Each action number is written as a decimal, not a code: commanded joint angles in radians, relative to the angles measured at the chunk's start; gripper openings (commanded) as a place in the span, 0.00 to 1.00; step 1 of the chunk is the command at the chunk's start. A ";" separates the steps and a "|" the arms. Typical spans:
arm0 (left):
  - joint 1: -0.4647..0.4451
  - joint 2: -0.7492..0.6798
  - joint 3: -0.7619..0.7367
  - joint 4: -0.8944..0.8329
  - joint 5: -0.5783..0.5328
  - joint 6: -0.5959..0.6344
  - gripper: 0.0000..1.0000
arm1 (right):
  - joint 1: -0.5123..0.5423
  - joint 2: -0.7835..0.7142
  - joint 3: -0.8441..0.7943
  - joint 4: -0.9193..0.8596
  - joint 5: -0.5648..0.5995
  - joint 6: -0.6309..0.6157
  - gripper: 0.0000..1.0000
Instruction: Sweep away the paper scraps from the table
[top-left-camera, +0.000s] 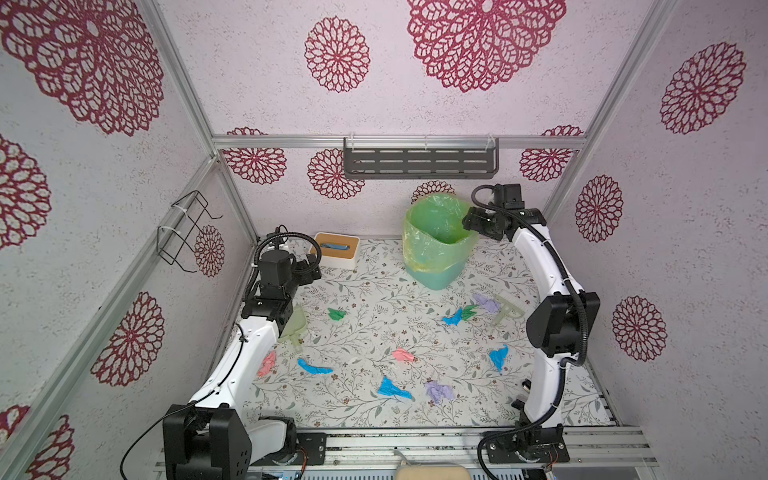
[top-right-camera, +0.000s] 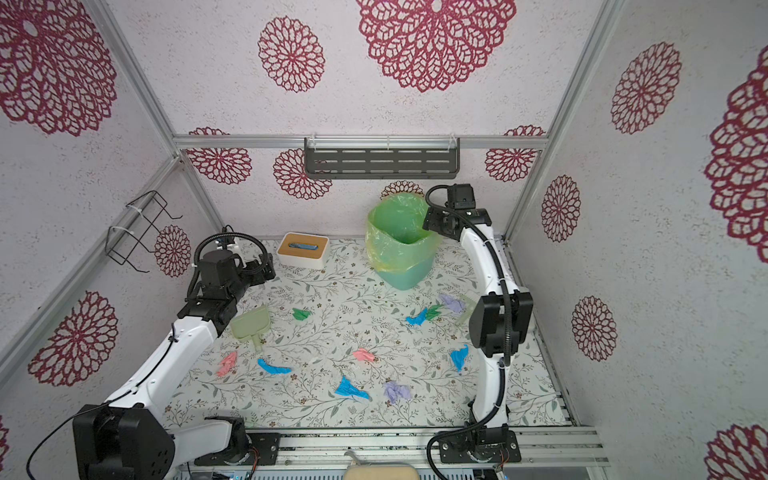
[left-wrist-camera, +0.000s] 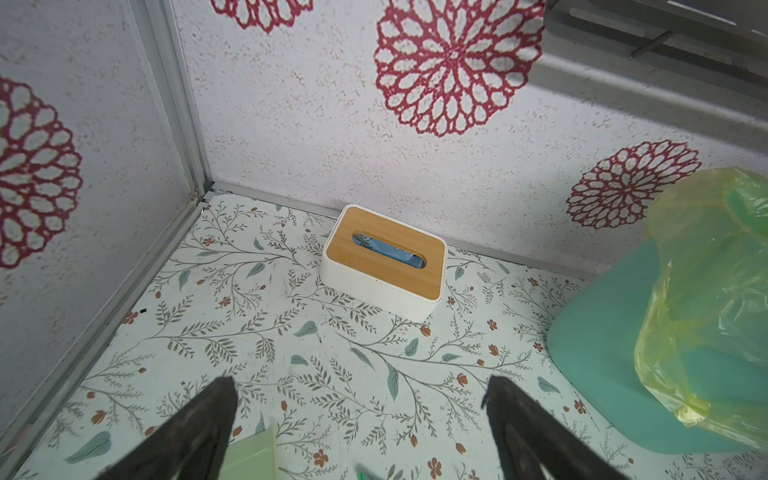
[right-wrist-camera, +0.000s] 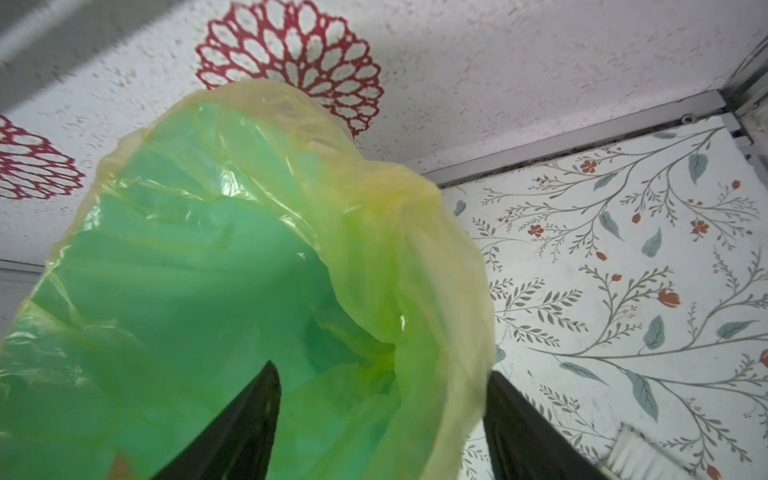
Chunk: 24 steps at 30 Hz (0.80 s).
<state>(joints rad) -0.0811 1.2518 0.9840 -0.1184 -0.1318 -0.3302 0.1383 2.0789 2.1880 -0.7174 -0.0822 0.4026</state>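
Left gripper (left-wrist-camera: 359, 388): spread, empty; dustpan (left-wrist-camera: 253, 455) beside it, cropped.
Right gripper (right-wrist-camera: 384, 376): spread astride bin liner (right-wrist-camera: 374, 208) rim; brush (right-wrist-camera: 636, 453) cropped.

10 paper scraps (top-left-camera: 392, 388): 4 blue, 2 green, 2 pink, 2 lilac; 1 bin (top-left-camera: 434, 280).

No legible text or labels.

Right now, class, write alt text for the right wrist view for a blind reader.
A yellow-green bin liner fills most of the view, its rim between the dark fingers of the right gripper. Beyond lie the leaf-printed table and a rosette-patterned wall.
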 joint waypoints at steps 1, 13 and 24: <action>-0.005 0.012 0.021 -0.035 0.018 0.003 0.97 | 0.006 -0.002 0.058 -0.067 0.018 0.019 0.72; -0.005 0.044 0.061 -0.080 0.034 0.014 0.97 | 0.011 0.022 0.068 -0.099 0.027 0.003 0.50; -0.005 0.026 0.050 -0.109 0.031 0.015 0.97 | 0.012 0.061 0.145 -0.164 0.004 -0.040 0.41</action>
<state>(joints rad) -0.0807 1.2938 1.0206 -0.2089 -0.1112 -0.3260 0.1452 2.1395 2.2982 -0.8455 -0.0761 0.3927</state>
